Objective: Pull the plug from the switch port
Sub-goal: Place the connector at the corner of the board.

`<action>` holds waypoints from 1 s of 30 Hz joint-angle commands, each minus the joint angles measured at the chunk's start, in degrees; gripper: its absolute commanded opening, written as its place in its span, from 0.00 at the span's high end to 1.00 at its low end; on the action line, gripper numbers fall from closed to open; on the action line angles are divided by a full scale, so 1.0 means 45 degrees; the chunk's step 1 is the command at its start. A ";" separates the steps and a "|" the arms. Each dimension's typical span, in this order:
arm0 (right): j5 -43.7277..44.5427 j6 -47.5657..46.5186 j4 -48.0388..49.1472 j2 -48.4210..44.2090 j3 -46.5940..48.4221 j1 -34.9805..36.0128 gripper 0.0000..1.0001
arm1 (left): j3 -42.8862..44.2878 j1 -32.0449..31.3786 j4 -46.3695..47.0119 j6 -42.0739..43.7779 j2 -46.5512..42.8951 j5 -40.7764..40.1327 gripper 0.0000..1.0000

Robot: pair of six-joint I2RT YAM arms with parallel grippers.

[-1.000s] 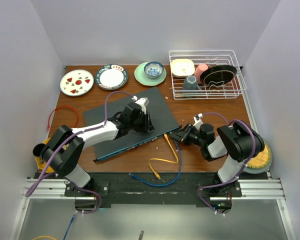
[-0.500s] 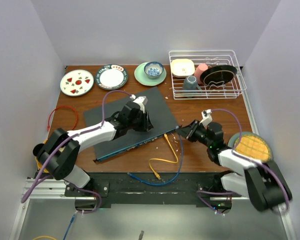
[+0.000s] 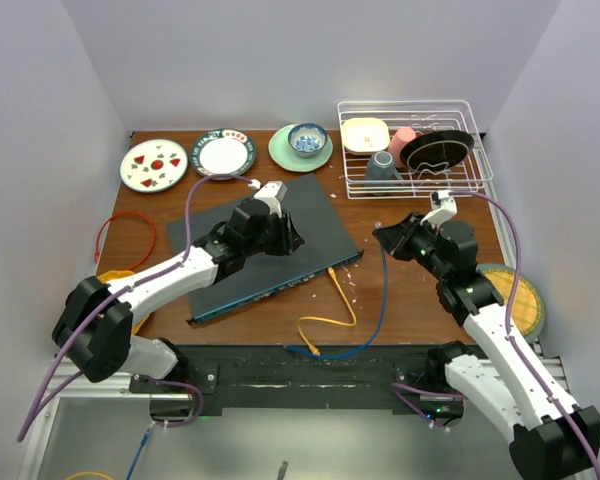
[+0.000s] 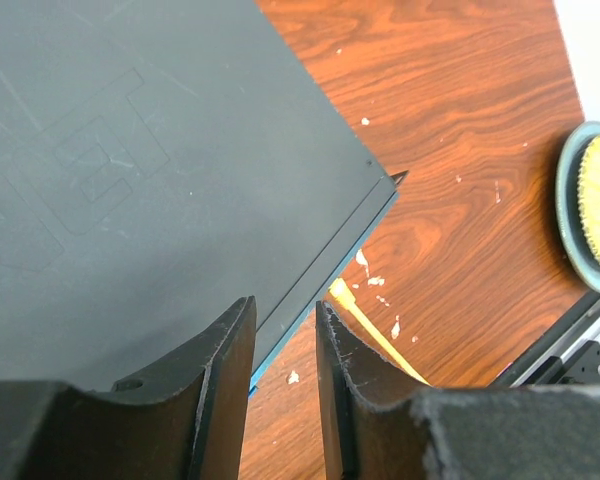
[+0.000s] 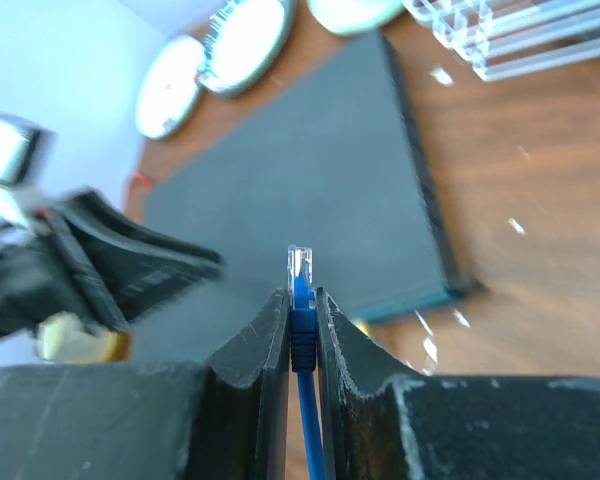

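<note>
The switch [image 3: 250, 250] is a broad flat black box in mid-table, with its bluish port side facing the near edge. My left gripper [image 3: 288, 238] hovers over its right part, jaws a narrow gap apart and empty; its wrist view [image 4: 285, 310] shows the switch [image 4: 130, 150] just below. My right gripper [image 3: 380, 236] is off the switch's right corner, shut on the blue plug [image 5: 300, 265], which is clear of the switch [image 5: 310, 170]. The blue cable [image 3: 380, 300] trails down to the near edge. A yellow cable [image 3: 340, 295] still sits in a port.
A white dish rack [image 3: 415, 150] with cups and a dark plate stands at the back right. Plates [image 3: 153, 164] line the back left, with a bowl on a green plate [image 3: 300, 146]. A teal plate [image 3: 525, 300] sits near the right arm. A red cable [image 3: 115, 235] lies left.
My right gripper has drawn back to the right and away from the switch's port side, taking the blue plug out with it. The left gripper has lifted above the switch.
</note>
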 commanded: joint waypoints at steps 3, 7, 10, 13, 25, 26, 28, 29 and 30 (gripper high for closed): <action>0.1779 -0.2734 -0.4733 0.1038 0.4042 -0.0056 1.00 | 0.0104 -0.0049 0.0284 0.0078 -0.0710 -0.0131 0.64; 0.3556 -0.3093 -0.5872 0.1217 0.4619 -0.0056 1.00 | 0.0085 -0.0029 0.0284 -0.0078 -0.0651 -0.0053 0.64; 0.3910 -0.2761 -0.5561 0.1139 0.4170 -0.0056 1.00 | 0.0007 -0.0029 0.0342 -0.0195 -0.0631 0.0083 0.64; 0.3717 -0.2526 -0.5074 0.0828 0.3935 -0.0056 1.00 | 0.0045 -0.0048 0.0751 -0.0060 -0.0729 0.0860 0.62; 0.2719 -0.2253 -0.4563 0.1060 0.3798 -0.0055 1.00 | -0.0228 -0.2117 0.6414 0.1521 -0.0614 0.5588 0.00; 0.2700 -0.2253 -0.4544 0.1041 0.3779 -0.0056 1.00 | -0.0170 -0.2312 0.6920 0.1697 -0.0457 0.5689 0.00; 0.2583 -0.2253 -0.4524 0.1041 0.3759 -0.0036 1.00 | 0.0006 -0.3248 0.7042 0.2533 0.0049 0.5227 0.00; 0.2544 -0.2233 -0.4505 0.1021 0.3740 -0.0055 1.00 | 0.0181 -0.3600 0.6984 0.2848 0.0265 0.4873 0.00; 0.2485 -0.2233 -0.4466 0.1021 0.3740 -0.0056 1.00 | 0.0221 -0.4261 0.7003 0.3142 0.0441 0.4212 0.00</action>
